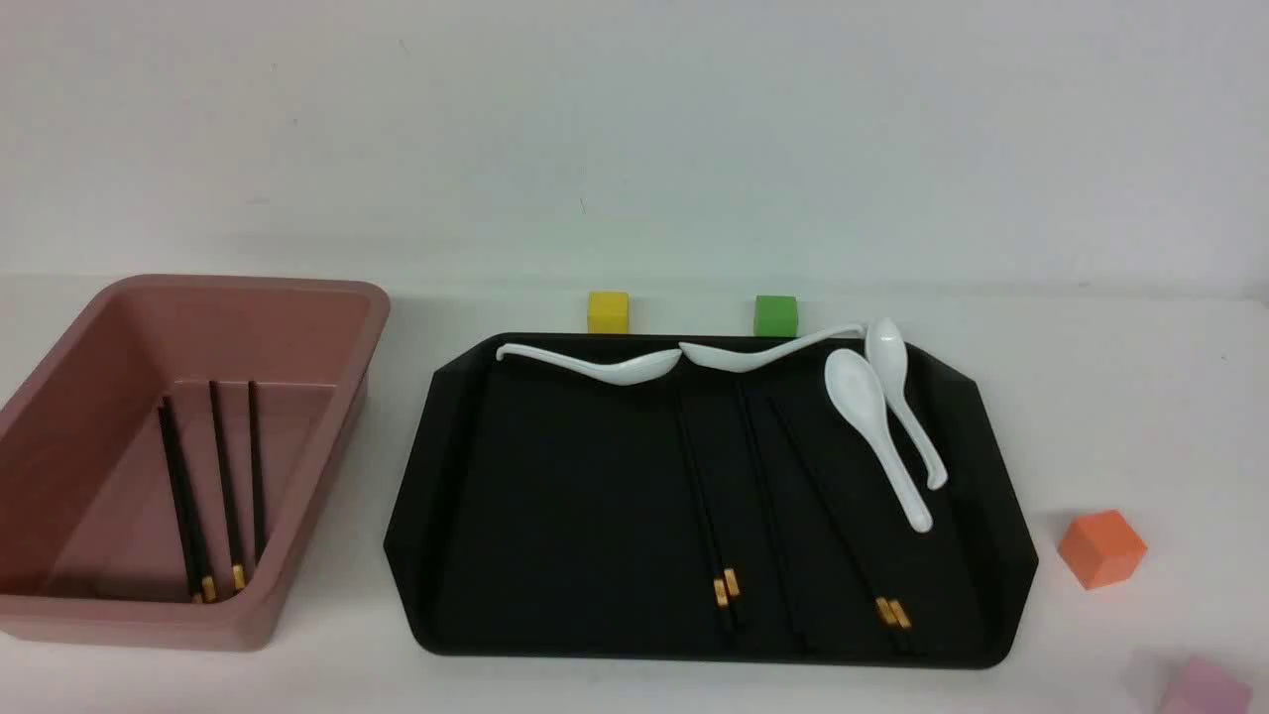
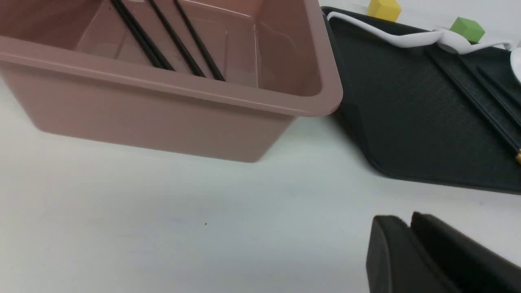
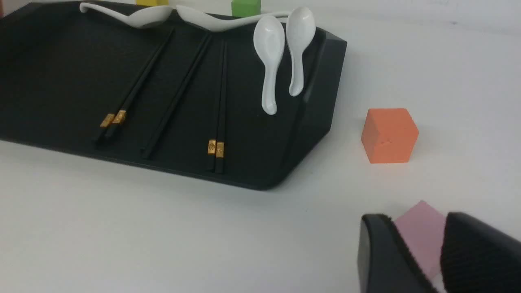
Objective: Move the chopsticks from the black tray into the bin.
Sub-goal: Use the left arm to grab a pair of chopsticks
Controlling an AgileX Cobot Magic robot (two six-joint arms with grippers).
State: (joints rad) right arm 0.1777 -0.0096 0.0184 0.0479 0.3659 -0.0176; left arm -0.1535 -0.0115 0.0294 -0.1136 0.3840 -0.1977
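In the front view, the bin (image 1: 337,436) stands at the left, apart from the black tray (image 1: 575,516), which lies in the middle. Inside the bin are 4 black chopsticks (image 1: 226,486), side by side and running from near to far, with gold bands at the near ends of 3 of them. On the tray, more chopsticks (image 1: 699,486) lie lengthwise: 1 pair left of the rest, a dark middle set whose count is hard to make out, and 1 pair farther right, both pairs showing gold bands near their near ends. Of the 4 white spoons (image 1: 877,436), 2 lie along the far rim and 2 at the right. A yellow block (image 1: 608,312) and a green block (image 1: 776,315) sit beyond the far rim; an orange block (image 1: 1100,548) is right of the tray, and a pink block (image 1: 1205,686) is nearer. In the left wrist view, the left gripper (image 2: 410,223) has its fingers together, nothing in their grip, over the white table (image 2: 183,211). In the right wrist view, the right gripper (image 3: 413,221) is partly open and holding nothing, the pink block showing through the gap between its fingers.
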